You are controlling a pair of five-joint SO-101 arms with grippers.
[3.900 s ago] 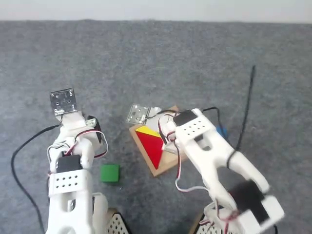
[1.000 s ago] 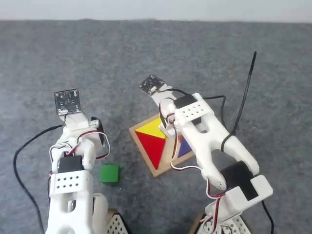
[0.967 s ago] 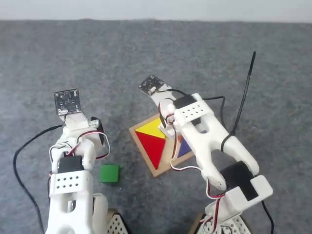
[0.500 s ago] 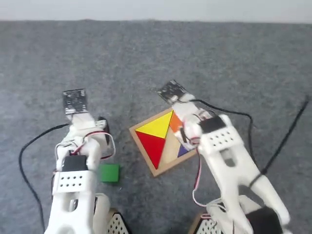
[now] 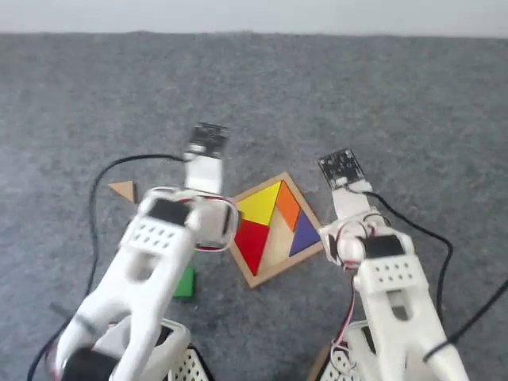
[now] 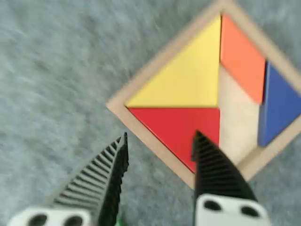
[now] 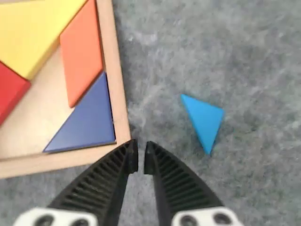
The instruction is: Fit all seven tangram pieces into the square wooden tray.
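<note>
Grey carpet [image 5: 397, 103] below, left hand [image 6: 160, 137] hovers spread over the tray [image 6: 116, 104].

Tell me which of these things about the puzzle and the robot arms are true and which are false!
1. The yellow triangle lies in the tray. True.
2. The light blue triangle is inside the tray. False: it lies on the carpet, outside the tray's rim.
3. The left gripper is open. True.
4. The right gripper is holding a puzzle piece. False: it is shut with nothing in it.
5. The tray is full. False: bare wood shows between the pieces.
</note>
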